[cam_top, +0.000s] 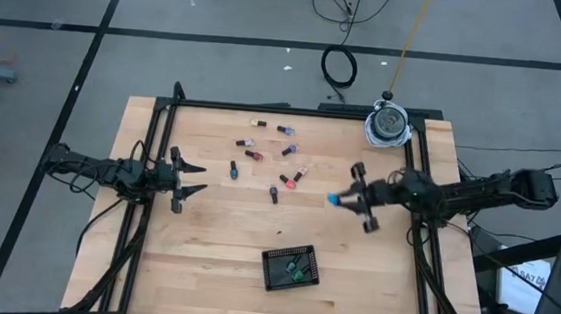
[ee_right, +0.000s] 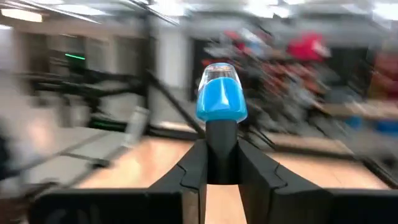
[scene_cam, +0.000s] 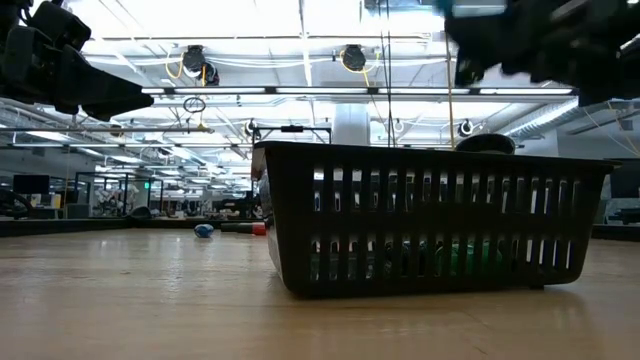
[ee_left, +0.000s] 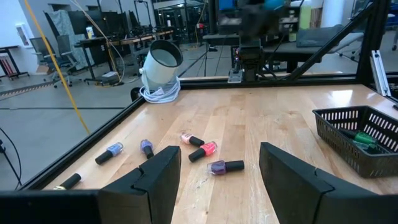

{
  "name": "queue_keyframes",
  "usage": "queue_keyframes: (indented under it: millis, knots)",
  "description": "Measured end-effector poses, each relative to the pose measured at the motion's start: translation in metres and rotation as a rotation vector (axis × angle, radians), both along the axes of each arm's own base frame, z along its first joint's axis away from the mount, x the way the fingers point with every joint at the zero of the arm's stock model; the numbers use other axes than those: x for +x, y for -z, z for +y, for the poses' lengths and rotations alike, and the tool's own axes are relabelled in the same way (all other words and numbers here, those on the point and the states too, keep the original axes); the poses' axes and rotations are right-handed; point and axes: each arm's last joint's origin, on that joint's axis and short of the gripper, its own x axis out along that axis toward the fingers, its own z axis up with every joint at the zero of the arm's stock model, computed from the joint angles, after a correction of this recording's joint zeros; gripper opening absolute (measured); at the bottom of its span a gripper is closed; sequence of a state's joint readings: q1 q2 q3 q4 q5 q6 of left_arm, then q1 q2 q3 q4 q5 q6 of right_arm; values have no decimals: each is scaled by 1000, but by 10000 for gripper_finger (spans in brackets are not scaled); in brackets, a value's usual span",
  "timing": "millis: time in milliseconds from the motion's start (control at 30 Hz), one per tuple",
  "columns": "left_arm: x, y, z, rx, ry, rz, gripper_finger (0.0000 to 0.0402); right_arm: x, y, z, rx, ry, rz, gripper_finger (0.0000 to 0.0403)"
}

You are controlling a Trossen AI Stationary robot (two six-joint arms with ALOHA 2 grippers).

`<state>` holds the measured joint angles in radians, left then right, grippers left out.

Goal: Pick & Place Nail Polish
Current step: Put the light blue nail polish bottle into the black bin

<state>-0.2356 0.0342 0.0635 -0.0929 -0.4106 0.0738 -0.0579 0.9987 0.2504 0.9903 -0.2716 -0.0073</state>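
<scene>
Several tiny nail polish bottles (cam_top: 266,156) lie on their sides on the wooden table's far middle; they also show in the left wrist view (ee_left: 205,152). A black basket (cam_top: 290,267) near the front edge holds green bottles (ee_left: 364,138). My right gripper (cam_top: 345,198) is at the table's right middle, above the table, shut on a light blue bottle (ee_right: 221,99). My left gripper (cam_top: 195,177) is open and empty at the table's left. My right gripper pinches the blue bottle's dark cap (ee_right: 221,149) between its two fingers. The blue body sticks out past the fingertips, in line with the fingers. The fingers point toward the table's left side. The bottle is lifted clear of the table.
A white cylinder with a coiled cable (cam_top: 388,123) stands at the far right corner. A black frame rail (cam_top: 294,111) runs round the table. Bare wood lies between the bottles and the basket.
</scene>
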Motion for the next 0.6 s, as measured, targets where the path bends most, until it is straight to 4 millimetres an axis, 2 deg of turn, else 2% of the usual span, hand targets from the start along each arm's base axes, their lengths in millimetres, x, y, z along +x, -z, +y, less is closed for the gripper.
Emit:
queue_keyframes:
  millis: [200, 433, 600]
  knots:
    - [0, 0, 0, 0, 0, 1, 214, 1, 15, -18, 52, 169, 156, 49]
    - [0, 0, 0, 0, 0, 0, 214, -4, 36, -36, 60, 500, 369, 49]
    - [0, 0, 0, 0, 0, 0, 214, -10, 43, -48, 30, 758, 446, 49]
